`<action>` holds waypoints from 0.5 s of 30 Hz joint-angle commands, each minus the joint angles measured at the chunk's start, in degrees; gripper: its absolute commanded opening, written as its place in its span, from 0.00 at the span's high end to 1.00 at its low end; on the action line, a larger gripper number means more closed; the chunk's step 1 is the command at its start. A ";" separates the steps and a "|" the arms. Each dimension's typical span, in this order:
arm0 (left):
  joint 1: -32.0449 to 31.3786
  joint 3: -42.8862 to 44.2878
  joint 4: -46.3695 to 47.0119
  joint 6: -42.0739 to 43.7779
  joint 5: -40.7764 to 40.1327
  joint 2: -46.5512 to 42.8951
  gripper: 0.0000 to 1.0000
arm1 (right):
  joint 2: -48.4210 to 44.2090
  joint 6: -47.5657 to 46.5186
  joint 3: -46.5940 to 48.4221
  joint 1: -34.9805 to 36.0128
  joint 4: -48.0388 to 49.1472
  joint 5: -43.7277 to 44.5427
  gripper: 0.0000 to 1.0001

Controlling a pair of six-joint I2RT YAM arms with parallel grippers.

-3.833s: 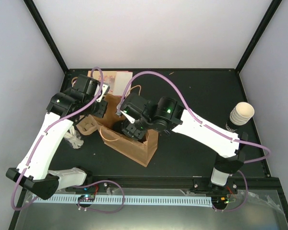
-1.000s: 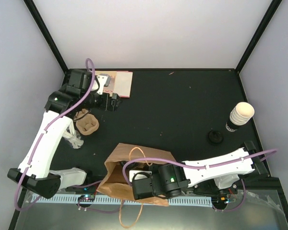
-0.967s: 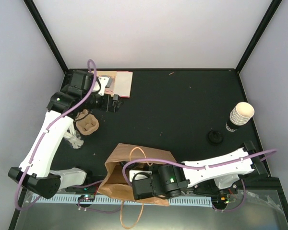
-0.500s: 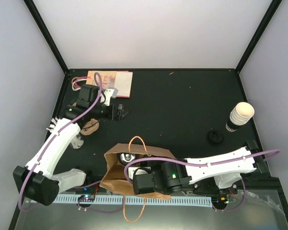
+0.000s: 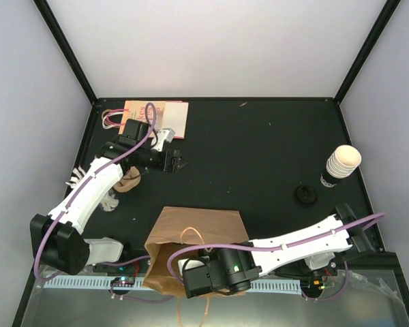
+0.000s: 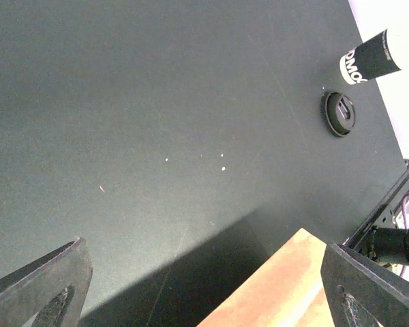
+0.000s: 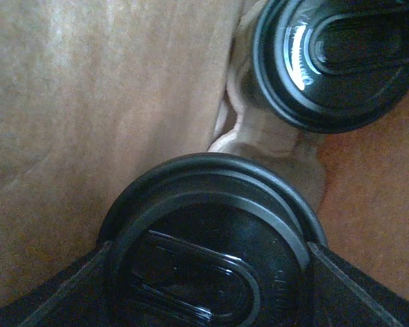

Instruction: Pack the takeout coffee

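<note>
Since the earliest view the brown bag (image 5: 198,228) has come from mid-table to the near edge, with the right gripper (image 7: 206,272) inside it.
Its fingers flank the takeout coffee (image 7: 204,218), seated in a pulp tray (image 7: 273,139) beside a second lidded cup (image 7: 334,61); whether they press, I cannot tell. The left gripper (image 5: 176,162) hangs wide and empty, far left. Placing looks nearly done; next, release and lift straight out without snagging paper.
</note>
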 commanded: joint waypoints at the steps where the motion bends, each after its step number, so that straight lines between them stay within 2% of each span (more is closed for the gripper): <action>1: 0.08 -1.20 -2.11 1.67 1.70 -0.09 0.06 | 1.25 1.97 -0.09 1.63 -1.34 -3.22 0.43; 10: -3.28 -6.17 0.02 0.63 1.60 -0.09 0.07 | 4.08 4.30 -1.72 2.84 -1.33 5.40 0.43; 15: -6.52 -6.64 0.01 0.33 0.30 3.13 0.08 | 4.71 2.98 -0.90 2.67 -0.55 4.19 0.43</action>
